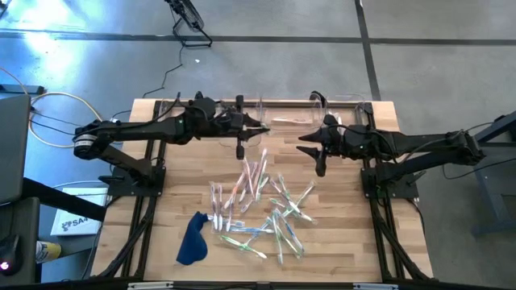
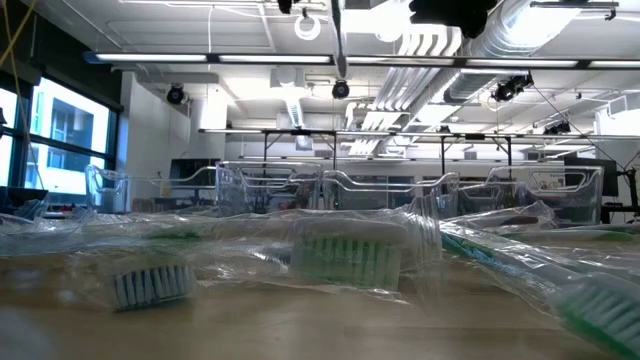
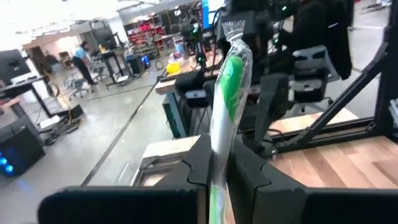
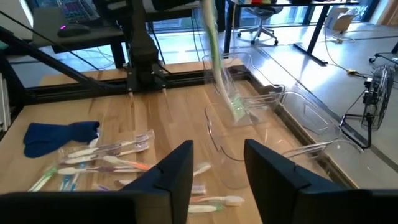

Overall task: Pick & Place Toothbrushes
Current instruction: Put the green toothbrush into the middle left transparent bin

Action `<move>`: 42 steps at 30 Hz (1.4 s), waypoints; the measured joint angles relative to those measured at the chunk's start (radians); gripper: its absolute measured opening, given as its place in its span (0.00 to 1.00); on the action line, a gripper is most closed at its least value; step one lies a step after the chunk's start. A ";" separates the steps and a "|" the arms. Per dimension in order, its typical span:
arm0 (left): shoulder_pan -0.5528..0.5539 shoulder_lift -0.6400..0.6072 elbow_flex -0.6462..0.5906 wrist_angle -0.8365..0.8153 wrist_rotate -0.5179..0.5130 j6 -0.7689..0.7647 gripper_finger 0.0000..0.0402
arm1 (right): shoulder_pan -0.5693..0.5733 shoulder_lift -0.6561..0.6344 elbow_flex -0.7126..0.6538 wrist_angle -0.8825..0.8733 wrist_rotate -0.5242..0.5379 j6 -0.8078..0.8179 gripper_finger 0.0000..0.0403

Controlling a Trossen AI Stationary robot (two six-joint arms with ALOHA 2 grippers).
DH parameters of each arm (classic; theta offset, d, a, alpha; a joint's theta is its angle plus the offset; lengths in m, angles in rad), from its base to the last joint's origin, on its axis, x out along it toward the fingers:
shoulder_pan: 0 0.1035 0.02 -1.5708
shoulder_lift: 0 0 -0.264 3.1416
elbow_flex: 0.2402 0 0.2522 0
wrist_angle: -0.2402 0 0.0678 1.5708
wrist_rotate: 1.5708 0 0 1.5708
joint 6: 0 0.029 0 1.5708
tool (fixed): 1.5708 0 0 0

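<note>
Above the bins (image 4: 261, 118), left gripper (image 3: 214, 168) clamped on green toothbrush (image 3: 229, 81) (dangling); right gripper (image 4: 217, 163) apart, empty. Risk: slippery wrapper slides, brush misses bin.

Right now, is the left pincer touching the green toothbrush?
Touching. In the left wrist view the left pincer is shut on the green toothbrush, its fingers pressing both sides of the wrapped handle.

Bare wood (image 1: 355, 242) beside toothbrushes (image 1: 262, 209)
</note>
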 joint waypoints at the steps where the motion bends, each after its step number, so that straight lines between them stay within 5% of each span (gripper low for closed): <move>1: 0.007 0.000 0.000 -0.016 -0.016 -0.010 0.05 | 0.000 0.000 0.000 -0.001 -0.002 0.000 0.32; 20: 0.342 0.002 0.000 -0.510 -0.097 -0.359 0.05 | 0.000 0.000 0.000 -0.086 -0.058 0.023 0.20; 31: 0.385 0.117 0.000 -0.515 -0.012 -0.431 0.06 | 0.000 0.000 0.000 -0.094 -0.058 0.027 0.20; 42: 0.385 0.242 0.001 -0.518 -0.031 -0.453 0.06 | 0.000 0.000 0.000 -0.108 -0.058 0.053 0.20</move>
